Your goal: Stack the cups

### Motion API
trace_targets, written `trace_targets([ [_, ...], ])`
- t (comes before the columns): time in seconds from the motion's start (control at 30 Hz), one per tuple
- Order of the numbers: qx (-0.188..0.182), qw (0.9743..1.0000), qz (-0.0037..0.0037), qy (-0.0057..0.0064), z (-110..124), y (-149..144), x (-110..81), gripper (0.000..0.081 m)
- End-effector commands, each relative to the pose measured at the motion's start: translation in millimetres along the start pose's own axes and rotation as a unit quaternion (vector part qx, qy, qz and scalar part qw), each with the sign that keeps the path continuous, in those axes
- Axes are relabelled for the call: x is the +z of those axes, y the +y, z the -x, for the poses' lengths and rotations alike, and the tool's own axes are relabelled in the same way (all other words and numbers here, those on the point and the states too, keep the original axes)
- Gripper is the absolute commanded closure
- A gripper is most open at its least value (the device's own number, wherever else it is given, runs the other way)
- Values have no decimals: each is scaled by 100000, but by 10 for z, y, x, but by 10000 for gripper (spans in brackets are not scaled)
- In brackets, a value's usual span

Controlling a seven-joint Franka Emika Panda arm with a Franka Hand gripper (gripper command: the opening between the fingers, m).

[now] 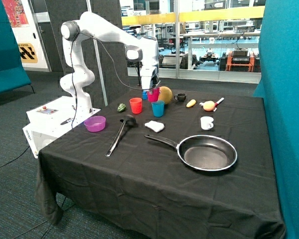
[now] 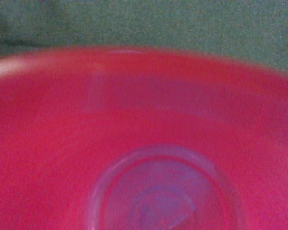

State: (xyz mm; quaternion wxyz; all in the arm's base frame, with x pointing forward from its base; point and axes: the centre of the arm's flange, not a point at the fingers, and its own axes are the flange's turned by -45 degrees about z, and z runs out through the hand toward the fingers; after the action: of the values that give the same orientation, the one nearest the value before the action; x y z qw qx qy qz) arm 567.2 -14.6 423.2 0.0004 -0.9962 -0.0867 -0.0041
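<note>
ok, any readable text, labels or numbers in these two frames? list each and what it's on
None readable.
Red poster on the back wall: print too small.
Yellow-and-black striped sign below it: stripes only, no words legible.
White robot base box: markings too small.
Magenta-pink plastic cup at the gripper: no print visible.

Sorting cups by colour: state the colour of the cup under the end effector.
Magenta-pink cup, clearest in the wrist view.

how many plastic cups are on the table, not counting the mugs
3. The red cup stands near the ladle's bowl, the blue cup beside it, apart. The pink cup sits right under the gripper, by the orange ball; it fills the wrist view. None stacked yet.
</note>
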Motion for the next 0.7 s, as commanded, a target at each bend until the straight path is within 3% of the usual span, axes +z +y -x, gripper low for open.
trace_targets([
  [0.0,-34,99999,-1,-415,-51,14,35,808],
  [0.67,-1063,99993,-5,-415,-41,-127,148,808],
])
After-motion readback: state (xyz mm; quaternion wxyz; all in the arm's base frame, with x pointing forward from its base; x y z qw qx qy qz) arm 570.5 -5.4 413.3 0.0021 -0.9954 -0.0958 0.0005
